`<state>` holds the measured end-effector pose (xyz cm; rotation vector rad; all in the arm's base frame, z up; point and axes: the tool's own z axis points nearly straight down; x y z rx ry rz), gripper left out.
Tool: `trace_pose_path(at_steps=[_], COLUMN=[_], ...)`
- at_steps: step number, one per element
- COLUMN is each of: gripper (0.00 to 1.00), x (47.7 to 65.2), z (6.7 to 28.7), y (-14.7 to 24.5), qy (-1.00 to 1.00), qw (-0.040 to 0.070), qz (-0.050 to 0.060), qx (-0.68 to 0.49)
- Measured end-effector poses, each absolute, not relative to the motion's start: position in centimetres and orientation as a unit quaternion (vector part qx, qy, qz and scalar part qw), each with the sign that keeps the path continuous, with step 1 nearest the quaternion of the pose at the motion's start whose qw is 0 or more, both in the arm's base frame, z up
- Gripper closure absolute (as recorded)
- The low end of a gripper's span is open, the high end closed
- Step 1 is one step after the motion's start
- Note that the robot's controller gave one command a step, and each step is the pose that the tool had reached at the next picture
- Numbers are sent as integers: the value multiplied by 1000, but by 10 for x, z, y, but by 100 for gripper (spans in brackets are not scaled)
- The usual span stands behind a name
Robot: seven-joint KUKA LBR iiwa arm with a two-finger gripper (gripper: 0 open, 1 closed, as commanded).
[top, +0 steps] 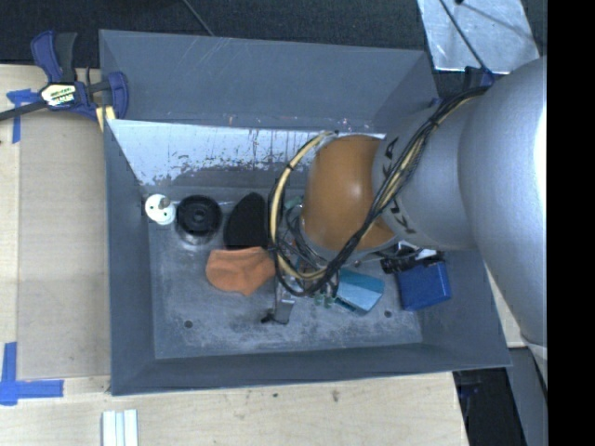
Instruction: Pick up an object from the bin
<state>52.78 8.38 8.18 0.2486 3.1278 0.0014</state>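
Grey metal bin (130, 277) seen from above, with the KUKA arm (483, 165) entering from the right side. Positions are given relative to the orange-brown soft lump (240, 270), which lies on the bin floor left of centre.

The gripper (278, 310) is low at the floor, just below and to the right of the lump, close to its lower right edge and over bare, scuffed metal. Whether the gripper is released, clenched or grasping cannot be told from this view. Contact between the gripper and the lump cannot be told either.

Above and to the right of the lump, the arm's orange wrist cover (339, 198) is ringed by looped cables (279, 214).

A black oval object (245, 219) lies directly above the lump, near or touching its upper edge. A black round cap (198, 216) lies above and to the left of the lump, just beside the black oval object. A small white round piece (159, 210) sits further left, beside the cap.

A light blue block (360, 291) lies to the right of the lump, beyond the gripper and partly under the cables. A dark blue box (424, 283) lies further right, just beside the light blue block.
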Motion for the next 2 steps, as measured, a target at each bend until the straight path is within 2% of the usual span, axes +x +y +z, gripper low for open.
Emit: trace_pose_path(at_steps=[1,2], gripper=[0,0], x=[518,541], z=[73,71], y=[96,94], qy=[994,993], qw=[1,1], qz=[0,0], qx=[112,114])
